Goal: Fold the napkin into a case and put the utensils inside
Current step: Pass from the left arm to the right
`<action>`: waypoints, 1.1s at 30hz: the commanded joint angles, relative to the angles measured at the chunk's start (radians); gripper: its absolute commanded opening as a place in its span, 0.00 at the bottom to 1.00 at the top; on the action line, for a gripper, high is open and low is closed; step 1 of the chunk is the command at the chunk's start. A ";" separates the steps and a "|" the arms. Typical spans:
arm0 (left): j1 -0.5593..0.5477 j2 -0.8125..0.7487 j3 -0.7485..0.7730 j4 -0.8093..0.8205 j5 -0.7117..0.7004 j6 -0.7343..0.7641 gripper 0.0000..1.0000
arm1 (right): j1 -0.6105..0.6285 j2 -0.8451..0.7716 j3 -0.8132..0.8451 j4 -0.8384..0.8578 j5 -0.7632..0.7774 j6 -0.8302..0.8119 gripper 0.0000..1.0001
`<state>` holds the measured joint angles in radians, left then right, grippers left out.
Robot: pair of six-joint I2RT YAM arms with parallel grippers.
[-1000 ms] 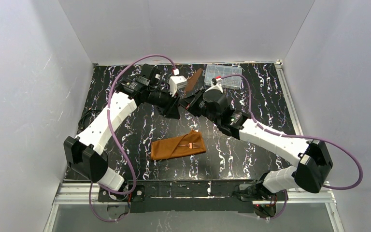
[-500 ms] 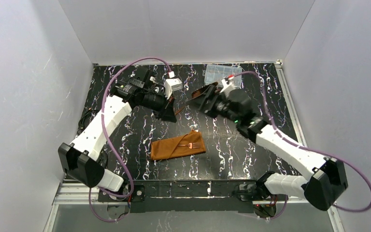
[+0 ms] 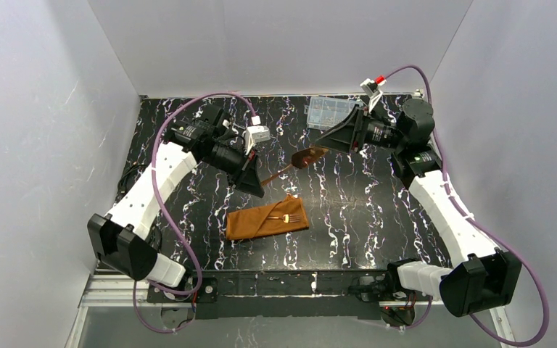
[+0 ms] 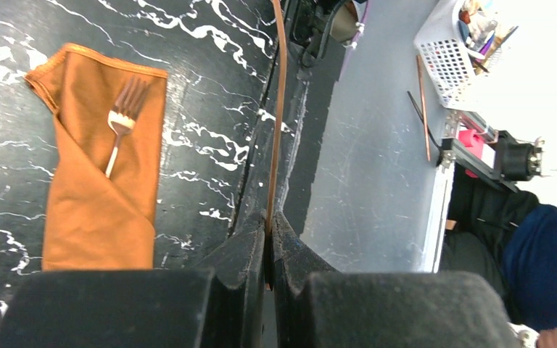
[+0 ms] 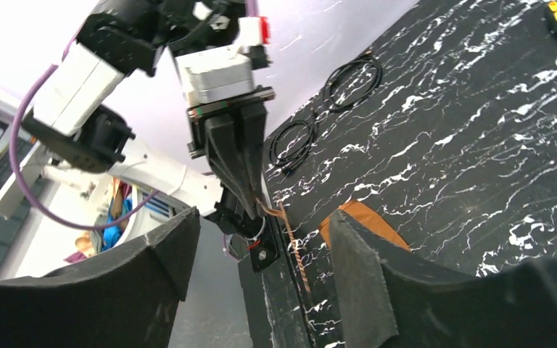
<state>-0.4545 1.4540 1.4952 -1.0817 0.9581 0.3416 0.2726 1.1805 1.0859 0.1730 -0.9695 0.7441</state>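
Copper utensil (image 3: 301, 159) in left gripper (image 3: 260, 187), near far edge of case (image 3: 267, 219)

**A robot lab's test cell**

White panels (image 3: 283, 43) box in a black marbled worktop (image 3: 377, 239) edged by an aluminium rail (image 3: 275, 293), with a left arm (image 3: 149, 192) and a right arm (image 3: 446, 210) bolted there. Beyond the left jaws, off the worktop's edge, are a grey floor (image 4: 377, 145), a white mesh basket (image 4: 442, 61) of oddments and a person in blue (image 4: 544, 254).
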 commanded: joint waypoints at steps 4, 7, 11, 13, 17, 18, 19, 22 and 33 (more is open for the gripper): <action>0.006 0.036 0.039 -0.140 0.079 0.069 0.00 | 0.000 0.021 0.053 0.047 -0.150 -0.027 0.57; 0.011 0.050 0.054 -0.164 0.091 0.086 0.00 | -0.001 0.008 0.061 -0.072 -0.154 -0.119 0.57; 0.011 0.077 0.072 -0.216 0.105 0.120 0.00 | 0.000 -0.001 0.090 -0.275 -0.114 -0.282 0.59; 0.012 0.088 0.086 -0.253 0.110 0.147 0.00 | 0.001 0.001 0.095 -0.360 -0.083 -0.359 0.61; 0.012 0.100 0.106 -0.308 0.111 0.192 0.00 | 0.000 0.026 0.105 -0.414 -0.055 -0.412 0.61; 0.013 0.104 0.108 -0.324 0.111 0.205 0.00 | 0.001 0.031 0.115 -0.439 -0.050 -0.435 0.61; 0.013 0.107 0.111 -0.334 0.111 0.212 0.00 | 0.001 0.036 0.118 -0.430 -0.063 -0.434 0.61; 0.013 0.112 0.118 -0.359 0.109 0.230 0.00 | 0.001 0.033 0.108 -0.377 -0.114 -0.386 0.45; 0.016 0.130 0.118 -0.359 0.102 0.219 0.00 | 0.045 -0.029 -0.029 -0.239 -0.103 -0.262 0.40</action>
<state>-0.4458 1.5822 1.5810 -1.4097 1.0183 0.5438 0.2852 1.1812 1.0836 -0.1230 -1.0760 0.4580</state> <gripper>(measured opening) 0.025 0.338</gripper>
